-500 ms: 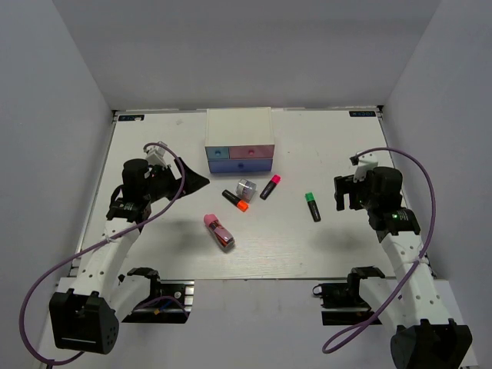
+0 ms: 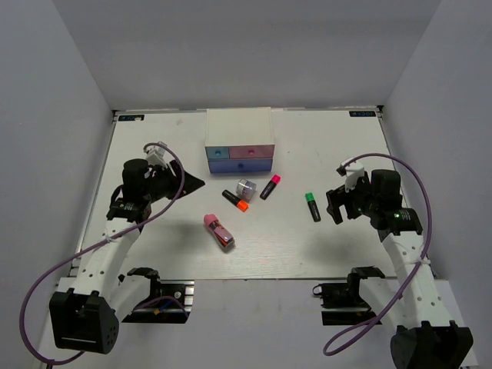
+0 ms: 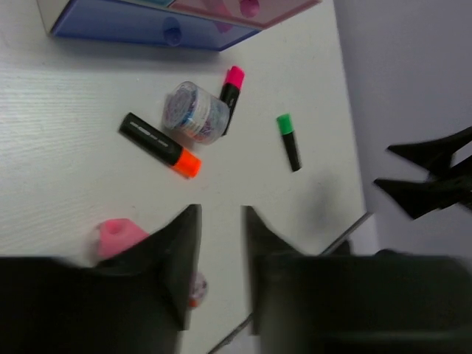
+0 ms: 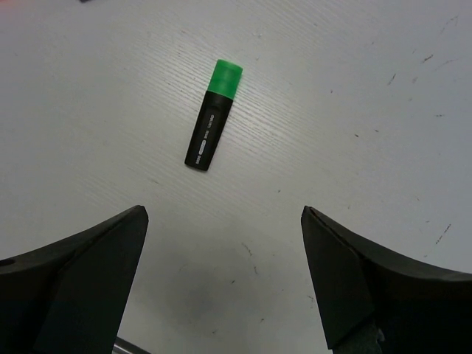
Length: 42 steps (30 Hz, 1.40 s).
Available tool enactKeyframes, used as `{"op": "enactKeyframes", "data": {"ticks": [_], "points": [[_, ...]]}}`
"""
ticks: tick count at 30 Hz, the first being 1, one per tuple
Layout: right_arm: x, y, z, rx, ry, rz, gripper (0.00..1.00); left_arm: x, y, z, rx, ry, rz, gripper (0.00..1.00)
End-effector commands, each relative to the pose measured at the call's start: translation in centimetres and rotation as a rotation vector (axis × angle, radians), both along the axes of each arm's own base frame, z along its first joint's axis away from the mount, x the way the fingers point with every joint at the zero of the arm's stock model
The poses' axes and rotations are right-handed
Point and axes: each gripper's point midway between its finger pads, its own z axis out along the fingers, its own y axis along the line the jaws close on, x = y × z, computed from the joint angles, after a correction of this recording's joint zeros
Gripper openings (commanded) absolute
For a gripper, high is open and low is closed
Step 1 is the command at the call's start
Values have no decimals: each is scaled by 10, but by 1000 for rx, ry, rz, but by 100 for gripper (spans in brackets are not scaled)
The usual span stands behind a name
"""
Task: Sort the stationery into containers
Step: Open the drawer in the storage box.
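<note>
Right gripper [image 4: 223, 215] hovering wide open, empty, near green-capped marker [image 4: 212, 125] lying on bench [image 4: 369, 74]; left gripper [image 3: 221, 225] hanging slightly open, empty.

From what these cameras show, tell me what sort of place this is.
Probably a robot lab test cell: plain grey wall panels box in a white tabletop, two white-and-black robot arms are bolted at its near edge, and short black markers lie staged by a small white cabinet with pastel drawers.
</note>
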Motion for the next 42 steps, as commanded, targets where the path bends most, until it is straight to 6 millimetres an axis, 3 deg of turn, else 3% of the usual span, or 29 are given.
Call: {"op": "enactKeyframes", "data": {"ticks": [1,3,5,6,7,8,9,10,12,13,14,15,16,17,18,21,22,23,32,35,42], "points": [[2,4,27,-6,-48,49,90,-3,-3,-6,-3,1,-24,29],[-4,6,28,-19,-42,92,90,-1,-3,-8,-3,3,-24,7],[-7,8,29,-13,-38,105,90,4,-3,-13,-4,24,-12,2],[-7,8,30,-10,-42,110,90,6,-2,-18,2,37,-3,6],[-9,12,29,-7,-38,136,90,12,-1,-18,-3,35,14,17],[-10,15,28,7,-36,155,90,15,-2,-25,-7,61,17,43],[-11,18,27,18,-28,165,90,20,-2,-28,-21,81,36,55],[-8,19,28,43,-29,140,90,27,-1,-28,-30,77,56,64],[-3,21,30,74,-41,112,88,36,-2,-43,-58,149,97,67],[-3,24,28,89,-36,122,80,45,1,-42,-59,151,129,68],[-3,26,26,108,-26,121,65,48,0,-46,-66,165,134,68],[1,32,31,152,-42,121,24,54,-2,-46,-67,169,145,68],[2,34,29,168,-39,112,12,59,-1,-57,-70,204,167,68],[-1,37,25,206,-12,97,7,66,-2,-53,-82,182,170,65],[0,40,21,225,-10,99,8,71,-1,-53,-81,169,179,63],[6,46,23,280,-28,90,51,82,0,-57,-101,123,206,53],[4,49,18,292,-13,95,54,85,-1,-53,-114,100,207,51],[7,49,20,302,-21,91,54,94,-2,-42,-139,44,207,51],[12,55,15,344,-23,95,54,122,-26,-57,-143,48,170,57],[14,54,14,344,-27,87,54,133,-36,-52,-140,28,148,59],[16,52,11,337,-28,77,55,147,-40,-56,-121,4,173,59]]}}
